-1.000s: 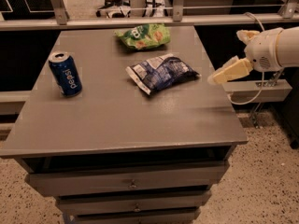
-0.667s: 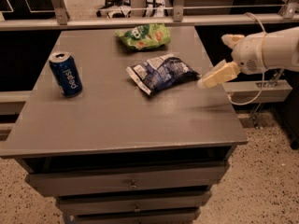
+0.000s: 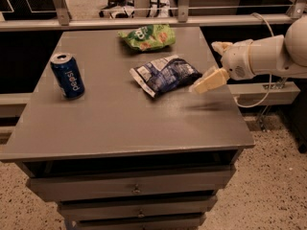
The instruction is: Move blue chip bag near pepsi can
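Two cream fingers [image 3: 211, 79] of the gripper [image 3: 205, 66] stand apart, empty; we note it has advanced leftward, just beside the crinkly dark-blue chip bag [image 3: 165, 74], lying well apart from the blue aluminium pepsi can [image 3: 68, 75].

- Grey worktop [image 3: 120, 123] up front, drawers [image 3: 135, 189] stacked beneath it.
- Speckled floor [image 3: 276, 176] on the right.
- Metal railing [image 3: 144, 22] behind, chair base [image 3: 114, 11] beyond.
- Pincer [image 3: 207, 74] hovers over the worktop's right edge.
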Controlling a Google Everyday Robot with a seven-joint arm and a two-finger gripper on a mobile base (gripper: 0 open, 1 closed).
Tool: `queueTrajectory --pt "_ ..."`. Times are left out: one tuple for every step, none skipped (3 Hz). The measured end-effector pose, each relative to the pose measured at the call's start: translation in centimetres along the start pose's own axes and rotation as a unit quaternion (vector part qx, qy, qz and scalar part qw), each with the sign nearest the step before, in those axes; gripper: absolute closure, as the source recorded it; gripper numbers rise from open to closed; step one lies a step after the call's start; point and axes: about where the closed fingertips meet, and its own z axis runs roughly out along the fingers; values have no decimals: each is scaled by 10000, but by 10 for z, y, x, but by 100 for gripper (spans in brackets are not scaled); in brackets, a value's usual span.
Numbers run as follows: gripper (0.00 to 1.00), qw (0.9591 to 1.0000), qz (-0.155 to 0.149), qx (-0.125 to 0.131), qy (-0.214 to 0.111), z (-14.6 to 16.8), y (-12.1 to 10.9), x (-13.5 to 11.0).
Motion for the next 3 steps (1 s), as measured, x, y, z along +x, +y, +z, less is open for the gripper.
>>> queueTrajectory --pt "0 9999 158 52 -3 17 -5 10" --pt "2 9998 218 40 -24 35 -10 17" --pt "26 9997 226 12 -74 42 -11 17"
